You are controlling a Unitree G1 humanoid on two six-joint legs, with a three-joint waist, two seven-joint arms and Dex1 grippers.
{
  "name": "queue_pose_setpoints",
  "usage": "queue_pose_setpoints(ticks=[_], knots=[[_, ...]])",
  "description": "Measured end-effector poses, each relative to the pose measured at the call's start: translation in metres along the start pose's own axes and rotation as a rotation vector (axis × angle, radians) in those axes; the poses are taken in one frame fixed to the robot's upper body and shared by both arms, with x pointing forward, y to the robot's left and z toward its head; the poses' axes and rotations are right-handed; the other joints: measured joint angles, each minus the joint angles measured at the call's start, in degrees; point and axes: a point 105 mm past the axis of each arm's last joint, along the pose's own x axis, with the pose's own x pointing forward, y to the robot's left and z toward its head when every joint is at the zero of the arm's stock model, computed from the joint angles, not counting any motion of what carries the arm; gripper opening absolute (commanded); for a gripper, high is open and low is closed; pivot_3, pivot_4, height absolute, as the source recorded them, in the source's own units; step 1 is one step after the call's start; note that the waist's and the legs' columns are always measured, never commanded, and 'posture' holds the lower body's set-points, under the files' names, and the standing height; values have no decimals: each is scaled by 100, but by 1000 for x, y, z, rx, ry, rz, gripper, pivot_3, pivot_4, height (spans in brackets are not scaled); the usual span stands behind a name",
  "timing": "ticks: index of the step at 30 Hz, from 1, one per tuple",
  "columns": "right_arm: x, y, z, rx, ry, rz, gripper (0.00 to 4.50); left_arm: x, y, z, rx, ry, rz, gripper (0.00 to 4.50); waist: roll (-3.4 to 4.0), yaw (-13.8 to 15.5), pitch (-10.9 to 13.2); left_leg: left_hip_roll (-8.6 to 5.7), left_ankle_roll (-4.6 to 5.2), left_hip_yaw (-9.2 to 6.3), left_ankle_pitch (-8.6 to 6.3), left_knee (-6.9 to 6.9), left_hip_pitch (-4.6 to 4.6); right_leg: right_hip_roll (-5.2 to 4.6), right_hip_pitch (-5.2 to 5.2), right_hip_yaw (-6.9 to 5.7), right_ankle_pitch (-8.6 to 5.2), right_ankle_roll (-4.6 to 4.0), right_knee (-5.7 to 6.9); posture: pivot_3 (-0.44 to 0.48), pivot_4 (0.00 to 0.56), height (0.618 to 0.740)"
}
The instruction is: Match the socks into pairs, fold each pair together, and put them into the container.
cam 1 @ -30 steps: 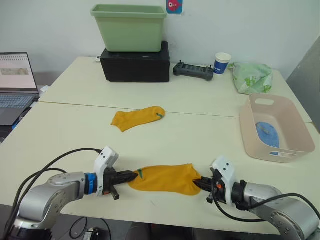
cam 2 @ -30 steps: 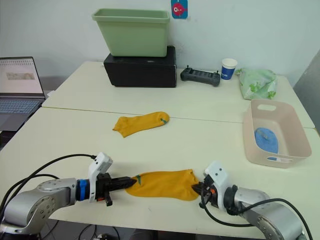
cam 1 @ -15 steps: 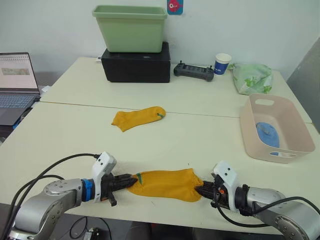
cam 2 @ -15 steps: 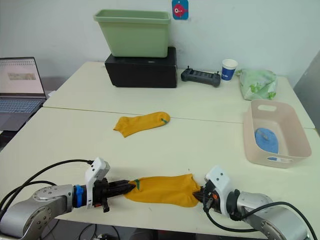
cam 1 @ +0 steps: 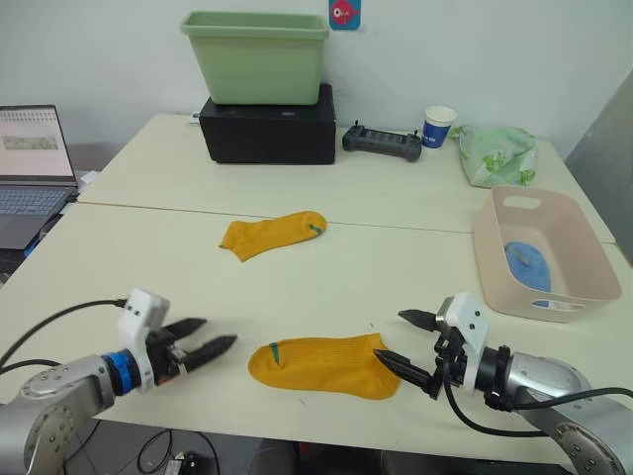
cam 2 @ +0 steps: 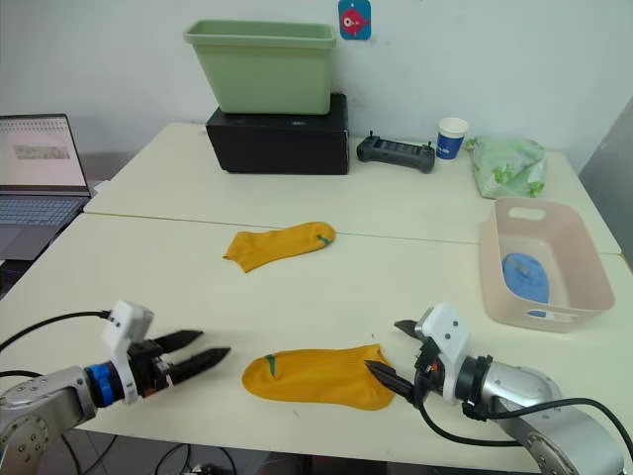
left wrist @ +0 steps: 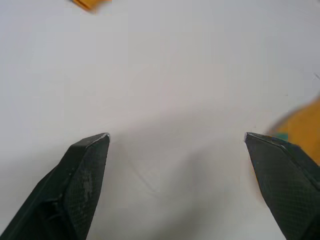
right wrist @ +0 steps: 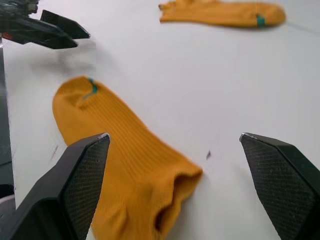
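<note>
Both sets of jaws stand wide and hold nothing. Between the left gripper point(cam 1: 203, 341) and the right gripper point(cam 1: 404, 341) lies a mustard sock point(cam 1: 321, 364), flat on the cream table point(cam 1: 396, 267) near its front edge; the left fingertips are a little apart from its toe end, the right gripper's lower finger just beside its cuff. Its match, a second mustard sock point(cam 1: 272, 234), lies farther back, well apart from both grippers. To the right stands the pink container point(cam 1: 584, 252) with something light blue point(cam 1: 529, 267) already inside.

Judging by how limply the near sock lies, it should be light, soft and ready to bunch or stretch rather than slide stiffly. A pinch on the ribbed cuff or on the toe should hold best; a grip on the smooth middle risks lifting one layer only.
</note>
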Motion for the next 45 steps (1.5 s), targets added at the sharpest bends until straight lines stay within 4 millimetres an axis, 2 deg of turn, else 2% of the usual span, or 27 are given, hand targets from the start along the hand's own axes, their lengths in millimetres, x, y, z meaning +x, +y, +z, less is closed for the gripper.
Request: queue_pose_setpoints(ticks=[4, 10, 18, 22, 25, 37, 38, 41, 45], knots=[[9, -2, 6, 1, -41, -36, 4500, 14, 12, 13, 64, -60, 70, 4488, -8, 9, -2, 0, -1, -2, 0, 0, -5, -1, -2, -1, 1, -1, -2, 0, 150, 696], [28, -5, 29, -86, -56, -27, 4500, 57, 28, 39, 235, -63, 98, 4488, -10, 11, 0, -2, -2, -1, 1, 1, -5, 1, -3, -6, 2, -2, 0, 0, 150, 696], [37, -8, 43, -120, -52, -20, 4500, 92, 58, 52, 319, -24, 179, 4488, -10, 12, 1, -1, -1, -11, 1, 5, -29, 2, -19, -21, 2, -1, 1, 0, 150, 696], [39, -10, 49, -129, -61, -21, 4500, 111, 61, 51, 296, 3, 166, 4488, -11, 12, 0, -3, -1, -11, 1, 12, -38, -1, -20, -26, 2, -1, 0, 0, 150, 696], [41, -10, 51, -129, -63, -20, 4500, 119, 61, 56, 312, 18, 147, 3875, -10, 12, 0, -2, -1, -13, 2, 12, -40, -1, -23, -30, 2, -1, 1, 0, 150, 696], [43, -10, 49, -105, -49, -30, 4500, 126, 56, 54, 325, 81, 61, 161, -7, 0, -3, 0, -2, -14, 3, 12, -34, 0, -20, -31, 2, -1, 13, 0, 150, 696], [43, -10, 48, -104, -48, -29, 4500, 126, 56, 54, 327, 81, 58, 19, -7, 0, -3, -1, -2, -14, 3, 12, -34, -1, -20, -29, 2, -1, 13, 0, 150, 696], [42, -10, 48, -103, -46, -27, 4500, 124, 53, 52, 333, 83, 41, 19, -7, -3, -3, -1, -3, -12, 3, 12, -34, -1, -20, -28, 2, -1, 12, 0, 150, 696], [42, -11, 48, -105, -43, -30, 4500, 113, 40, 43, 341, 93, -30, 19, -7, 1, -3, 3, -4, -12, 4, 11, -36, -2, -21, -26, 2, -1, 4, 0, 150, 696]])
